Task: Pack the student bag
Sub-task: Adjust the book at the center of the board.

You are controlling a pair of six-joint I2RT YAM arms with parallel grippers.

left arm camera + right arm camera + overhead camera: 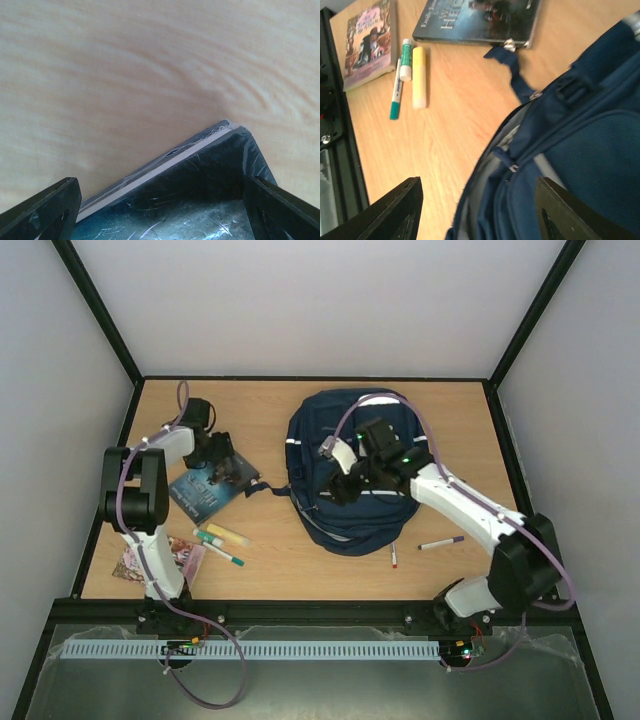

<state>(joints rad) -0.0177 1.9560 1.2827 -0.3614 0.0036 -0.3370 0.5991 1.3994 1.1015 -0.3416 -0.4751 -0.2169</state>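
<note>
The navy-blue student bag [365, 455] lies flat at the table's middle right, its zipper partly open along its left side [512, 167]. My right gripper [343, 488] hovers over that left edge, open and empty, its jaws spread wide either side of the zipper opening [480, 215]. A dark blue book [205, 488] lies left of the bag. My left gripper [225, 468] is low over the book's far corner [200, 200], open, with the corner between its spread fingers [45, 210] and not gripped.
A small paperback [158, 556] lies at the front left. A green marker [222, 552], a yellow highlighter [228, 534] and a green-capped stick [406, 60] lie beside it. A purple marker [440, 542] and a red pen [394, 557] lie in front of the bag. A bag strap [270, 489] reaches toward the book.
</note>
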